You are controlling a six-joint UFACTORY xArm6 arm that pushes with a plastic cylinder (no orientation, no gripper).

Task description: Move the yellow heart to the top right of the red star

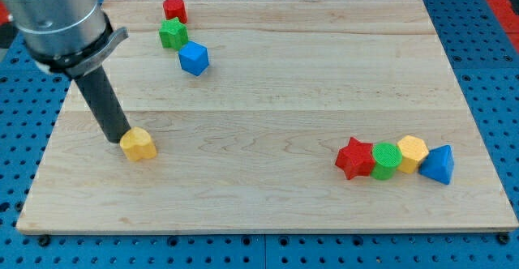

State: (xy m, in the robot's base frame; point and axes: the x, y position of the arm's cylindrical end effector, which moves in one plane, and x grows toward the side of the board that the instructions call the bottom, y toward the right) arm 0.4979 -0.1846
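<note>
The yellow heart (pixel 139 144) lies on the wooden board at the view's left, below the middle. My tip (pixel 118 138) rests right at the heart's left edge, touching or nearly touching it. The red star (pixel 354 158) lies far off at the view's lower right. It is the left end of a row with a green cylinder (pixel 386 160), a yellow hexagon (pixel 412 152) and a blue triangle (pixel 439 164).
A red block (pixel 174 10), a green block (pixel 173 34) and a blue cube (pixel 194 58) form a slanting line at the view's top left. The board (pixel 268 107) sits on a blue perforated base.
</note>
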